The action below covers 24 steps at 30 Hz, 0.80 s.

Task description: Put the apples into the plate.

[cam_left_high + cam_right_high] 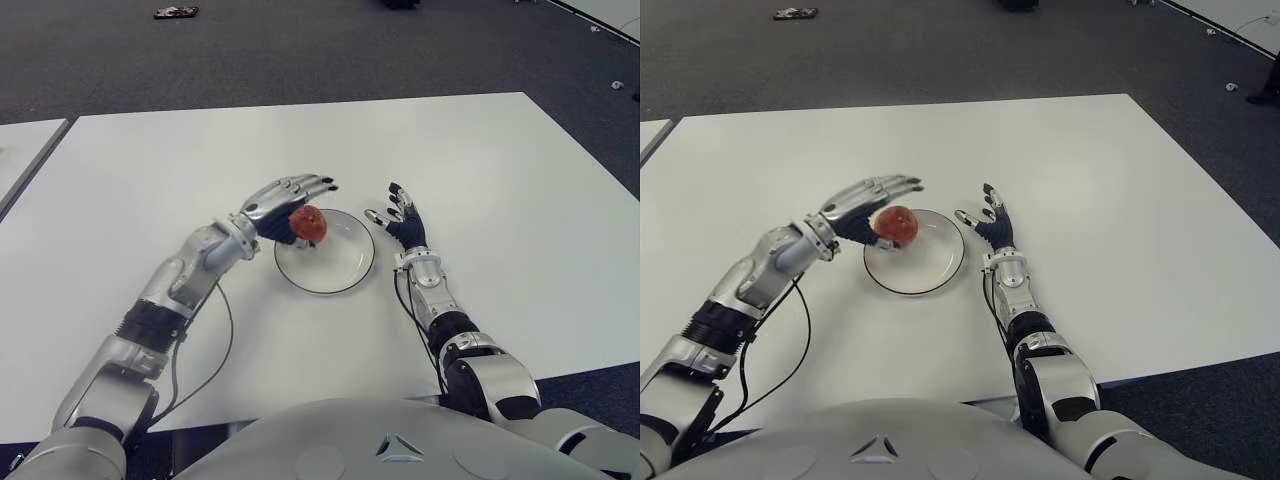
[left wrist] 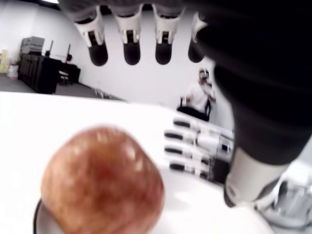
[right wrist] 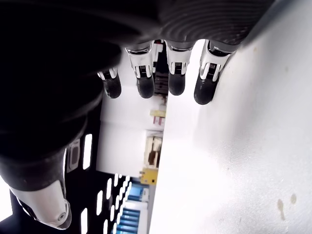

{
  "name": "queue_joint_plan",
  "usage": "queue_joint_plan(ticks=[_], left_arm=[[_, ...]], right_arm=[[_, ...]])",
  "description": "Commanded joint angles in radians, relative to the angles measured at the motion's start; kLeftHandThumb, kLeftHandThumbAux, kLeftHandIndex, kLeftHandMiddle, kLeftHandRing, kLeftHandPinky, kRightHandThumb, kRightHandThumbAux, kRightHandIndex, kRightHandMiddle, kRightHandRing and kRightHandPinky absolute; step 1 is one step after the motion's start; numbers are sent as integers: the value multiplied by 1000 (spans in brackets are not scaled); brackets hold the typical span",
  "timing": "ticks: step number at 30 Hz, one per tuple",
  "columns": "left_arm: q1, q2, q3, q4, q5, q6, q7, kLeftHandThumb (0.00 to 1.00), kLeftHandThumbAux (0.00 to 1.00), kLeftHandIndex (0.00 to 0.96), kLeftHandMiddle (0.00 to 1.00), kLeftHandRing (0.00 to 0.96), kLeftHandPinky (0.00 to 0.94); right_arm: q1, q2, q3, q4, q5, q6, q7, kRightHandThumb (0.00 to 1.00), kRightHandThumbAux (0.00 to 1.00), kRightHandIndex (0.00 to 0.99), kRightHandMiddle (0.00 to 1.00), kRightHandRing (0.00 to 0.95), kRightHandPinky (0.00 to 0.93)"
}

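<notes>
A white plate [image 1: 340, 268] with a dark rim is seen near the middle of a white table [image 1: 500, 180]. One red apple [image 1: 308, 223] is located at the plate's ten-o'clock edge, inside the rim, apparently resting on the plate. The left hand [image 1: 285, 200] is positioned over and around the apple from the nine-o'clock side; its fingers [image 2: 130, 41] are extended and spread above the fruit, and in the left wrist view a clear gap is seen between the fingertips and the apple, so the fruit is not grasped. The right hand [image 1: 402, 222] is seen just beside the plate at its three-o'clock side, with fingers [image 3: 146, 78] stretched out and nothing held. Whether this hand touches the table cannot be told. In the background of the left wrist view, a seated person [image 2: 201, 97] is visible.
</notes>
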Motion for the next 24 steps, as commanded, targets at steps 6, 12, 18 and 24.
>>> queue_joint_plan(ticks=[6,12,18,24], left_arm=[[22,-77,128,0,-265,55,-22,1,282,0,0,0,0],[26,-138,215,38,-324,7,76,0,295,0,0,0,0],[-3,-218,280,98,-387,-22,151,0,307,0,0,0,0],[-17,-280,316,110,-422,18,192,0,305,0,0,0,0]], right_arm=[[46,12,14,56,-6,90,19,141,701,0,2,21,65],[45,9,17,65,-10,86,21,140,696,0,2,20,65],[47,9,18,71,-11,83,18,141,696,0,1,22,70],[50,9,17,67,-10,81,17,143,696,0,0,20,65]])
